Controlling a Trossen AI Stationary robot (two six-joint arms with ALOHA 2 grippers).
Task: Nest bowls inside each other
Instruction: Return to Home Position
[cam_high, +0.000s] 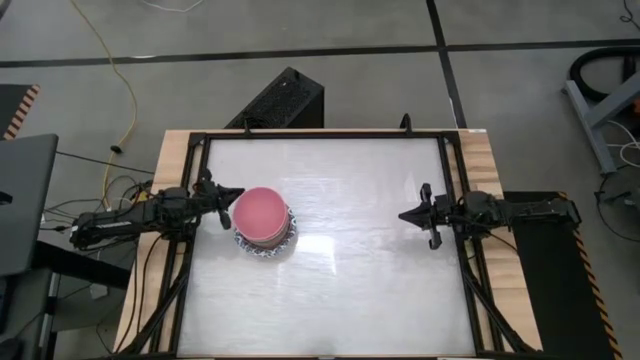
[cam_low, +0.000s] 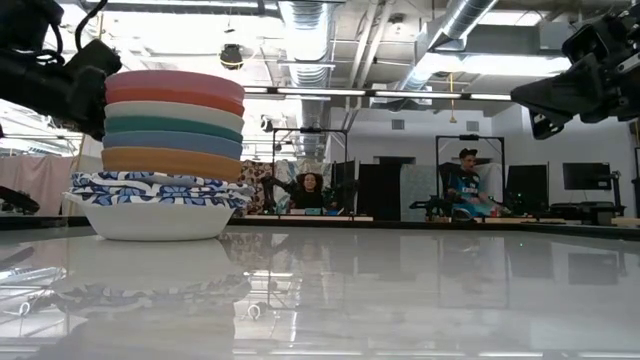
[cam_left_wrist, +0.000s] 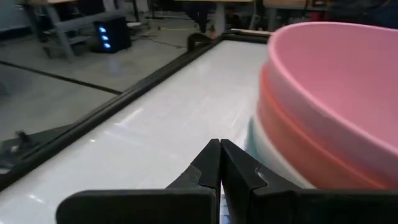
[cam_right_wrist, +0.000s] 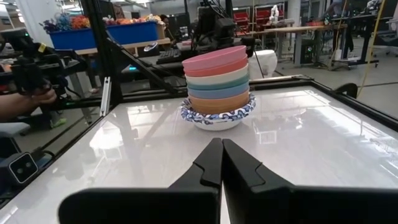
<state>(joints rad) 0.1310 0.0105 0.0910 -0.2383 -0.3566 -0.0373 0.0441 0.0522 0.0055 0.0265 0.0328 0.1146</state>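
Note:
The bowls (cam_high: 264, 218) stand nested in one stack on the white table, left of centre. A pink bowl (cam_right_wrist: 214, 59) is on top, with red, cream, green, blue and orange bowls below it. The blue-patterned white bowls (cam_low: 155, 205) are at the bottom, and the lowest rests on the table. My left gripper (cam_high: 238, 194) hovers shut just left of the stack's top, apart from it in the high view. At the table's right side my right gripper (cam_high: 403, 215) hovers shut, pointing toward the stack from far off. Neither holds anything.
A black frame (cam_high: 320, 136) runs around the tabletop. Bare table lies between the stack and my right gripper, and toward the near edge. Beyond the table, people (cam_low: 468, 185) sit in the room and a hand (cam_right_wrist: 25, 99) shows at a side bench.

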